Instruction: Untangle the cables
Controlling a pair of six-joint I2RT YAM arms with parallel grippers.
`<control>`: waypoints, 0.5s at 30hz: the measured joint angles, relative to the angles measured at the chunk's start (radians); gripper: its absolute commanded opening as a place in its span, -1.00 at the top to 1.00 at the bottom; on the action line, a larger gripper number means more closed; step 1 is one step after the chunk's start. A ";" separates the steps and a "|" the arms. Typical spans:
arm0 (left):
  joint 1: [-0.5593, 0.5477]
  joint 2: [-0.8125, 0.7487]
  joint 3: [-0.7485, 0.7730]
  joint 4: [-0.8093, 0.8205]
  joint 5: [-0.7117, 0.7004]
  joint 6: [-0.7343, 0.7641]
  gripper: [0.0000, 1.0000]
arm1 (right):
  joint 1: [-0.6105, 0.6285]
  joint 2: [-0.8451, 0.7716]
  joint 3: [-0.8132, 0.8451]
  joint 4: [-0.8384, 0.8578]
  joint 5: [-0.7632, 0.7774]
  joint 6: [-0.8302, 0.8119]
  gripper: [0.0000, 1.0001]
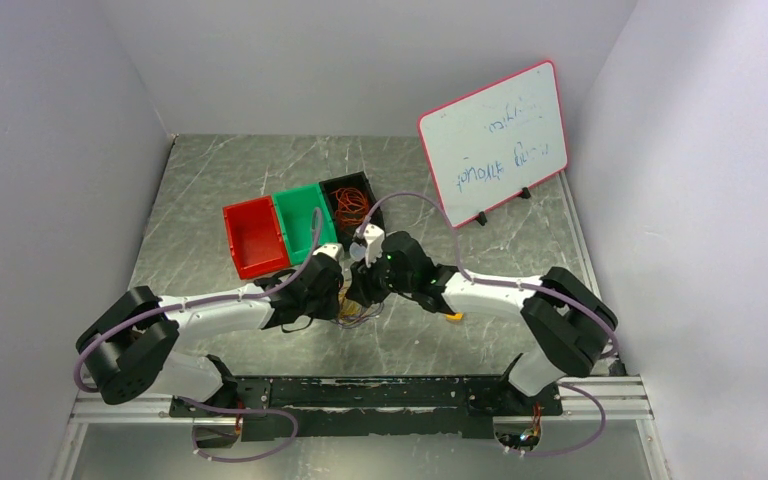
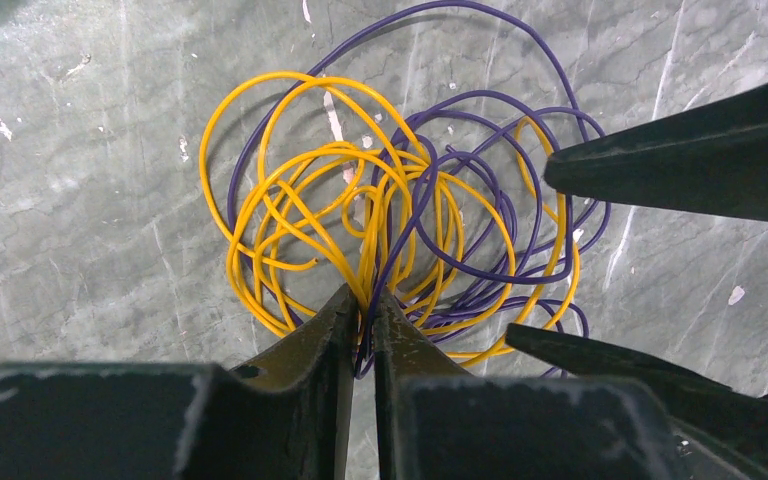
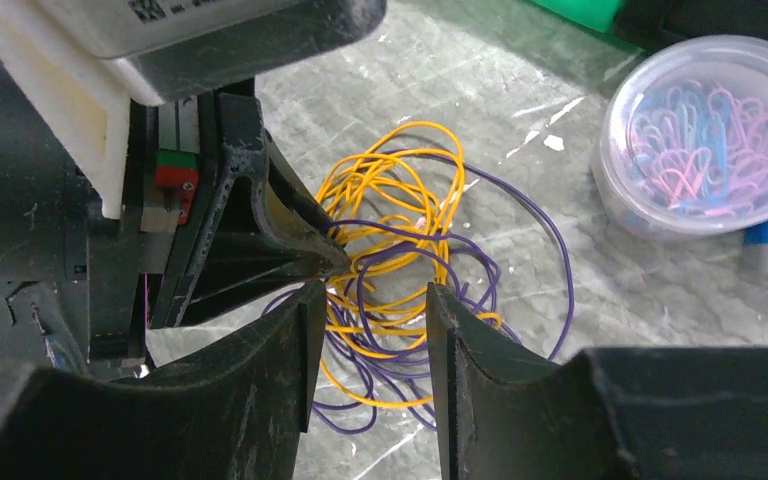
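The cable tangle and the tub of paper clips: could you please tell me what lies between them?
Only bare tabletop separates the cable tangle from the tub of paper clips; the right wrist view shows it.

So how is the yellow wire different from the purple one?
The yellow wire is bright; the purple wire is dark. The yellow wire's loops bunch closely, while the purple wire swings out in wider loops. In the left wrist view the yellow wire lies mostly left, the purple wire mostly right. Both are thin, loopy and tangled together on the table.
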 measured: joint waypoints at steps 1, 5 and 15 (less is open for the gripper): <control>0.000 0.000 0.000 0.000 0.000 0.000 0.69 | 0.000 0.009 0.004 0.004 -0.008 -0.008 0.10; 0.000 0.000 0.000 0.000 0.000 0.000 0.69 | 0.000 0.045 0.019 0.022 -0.031 -0.026 0.11; 0.000 0.000 0.000 0.000 0.000 0.000 0.70 | -0.002 0.071 0.018 0.044 -0.047 -0.031 0.37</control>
